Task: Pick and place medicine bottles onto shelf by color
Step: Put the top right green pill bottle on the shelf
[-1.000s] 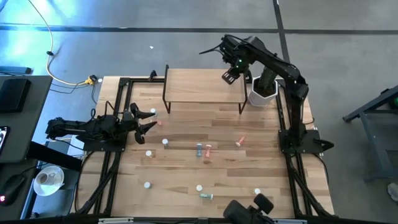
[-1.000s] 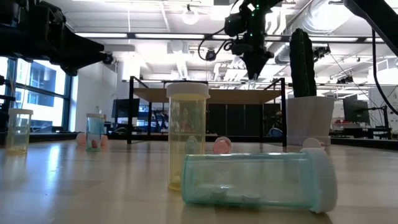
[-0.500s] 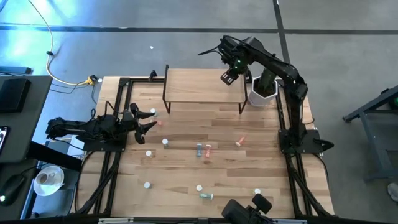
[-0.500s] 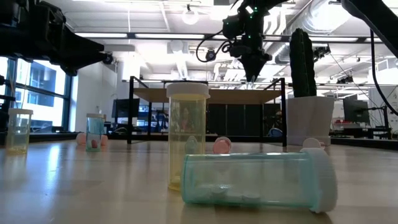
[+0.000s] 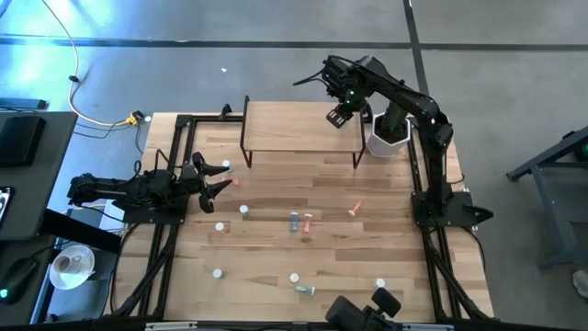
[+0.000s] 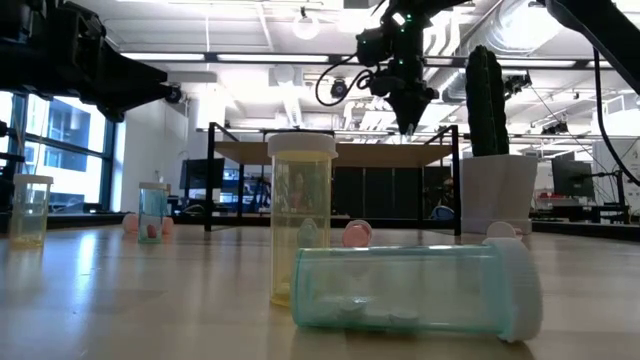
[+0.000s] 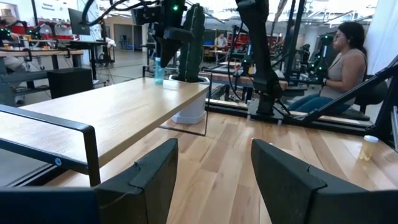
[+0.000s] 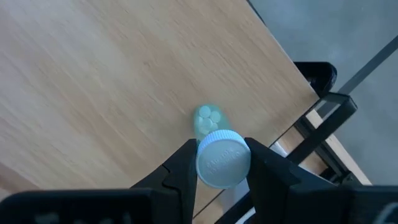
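One shelf (image 5: 299,126), two arms, one cactus pot (image 5: 388,136)

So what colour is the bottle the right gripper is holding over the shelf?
The bottle has a pale blue-green body and white cap, clearest in the right wrist view.

Both arms are dark, near black, built of chunky jointed links. The right arm (image 5: 404,97) carries a small green light near its wrist, and a thin black cable loops off it on the side away from the white cactus pot (image 5: 388,138); in the low view the same loop shows beside the wrist. The left arm (image 5: 129,188) is equally dark, with black tips on its forked end. The left arm's fingers (image 7: 152,177) are broad matte black plates with bevelled edges. The right arm's fingers (image 8: 177,174) are flat, black and angular.
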{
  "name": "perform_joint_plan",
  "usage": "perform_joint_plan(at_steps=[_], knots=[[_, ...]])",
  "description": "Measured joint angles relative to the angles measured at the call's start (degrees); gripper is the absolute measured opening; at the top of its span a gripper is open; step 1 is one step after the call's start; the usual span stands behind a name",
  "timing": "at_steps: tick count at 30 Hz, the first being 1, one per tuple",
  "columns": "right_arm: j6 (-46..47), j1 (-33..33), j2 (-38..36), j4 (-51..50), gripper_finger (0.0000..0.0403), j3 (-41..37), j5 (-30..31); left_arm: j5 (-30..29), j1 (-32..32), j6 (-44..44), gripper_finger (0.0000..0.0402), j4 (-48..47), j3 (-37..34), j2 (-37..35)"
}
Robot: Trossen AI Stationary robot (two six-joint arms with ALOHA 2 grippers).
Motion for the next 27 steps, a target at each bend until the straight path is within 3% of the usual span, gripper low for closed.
perform_joint_plan(at_steps=[23,27], knots=[[-2.5,0.0,0.0,1.6,0.0104,0.0,0.3,0.0,0.0,0.0,0.0195,0.0,0.0,0.0],[-2.6,-0.1,0.0,1.1,0.0104,0.0,-2.4,0.0,0.0,0.0,0.0195,0.0,0.0,0.0]])
